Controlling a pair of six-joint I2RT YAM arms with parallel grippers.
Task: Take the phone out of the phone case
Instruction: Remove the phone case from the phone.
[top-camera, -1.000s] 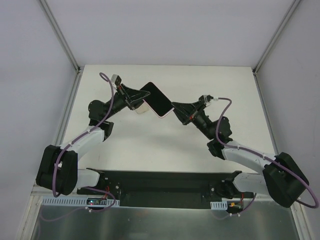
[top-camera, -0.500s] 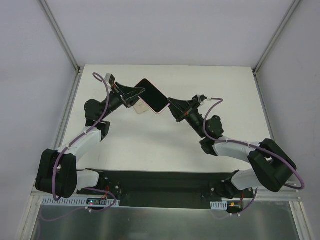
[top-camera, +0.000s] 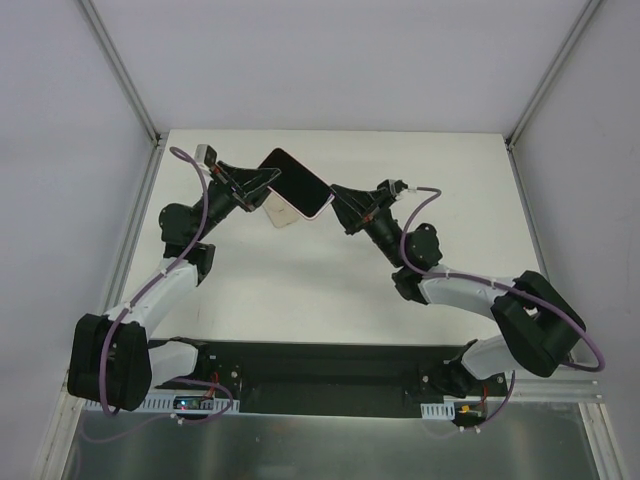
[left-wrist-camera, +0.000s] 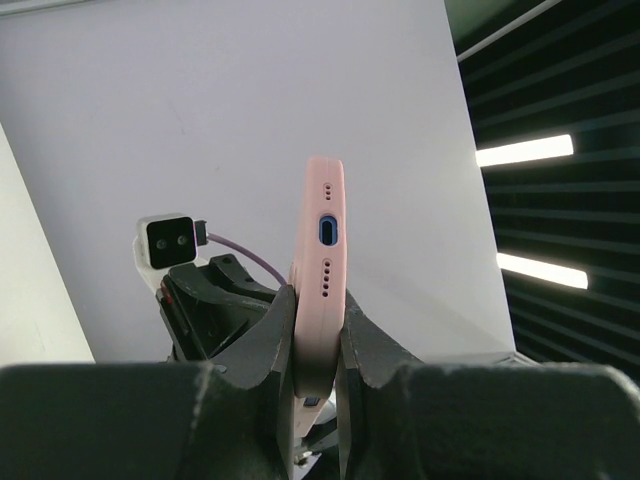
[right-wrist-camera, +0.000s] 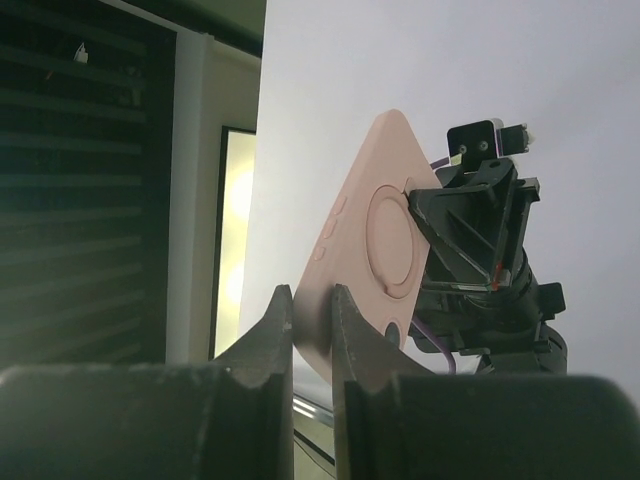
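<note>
The phone (top-camera: 296, 181), dark screen up, sits in a pink phone case (top-camera: 322, 208) and is held in the air over the far middle of the table. My left gripper (top-camera: 262, 181) is shut on its left end; the left wrist view shows the pink case (left-wrist-camera: 322, 270) edge-on with its port and speaker holes, clamped between both fingers. My right gripper (top-camera: 337, 198) is shut on the opposite corner; the right wrist view shows the case's pink back (right-wrist-camera: 375, 240) with a round ring, and its corner between my fingertips.
A pale rectangular patch (top-camera: 280, 214) shows right under the phone; I cannot tell what it is. The white table (top-camera: 330, 270) has grey walls at left, back and right. A black base rail (top-camera: 320, 372) runs along the near edge.
Both grippers and the phone have moved left and a little farther back, still gripping it. The left arm has drawn back leftward and the right arm has stretched out to the left.
</note>
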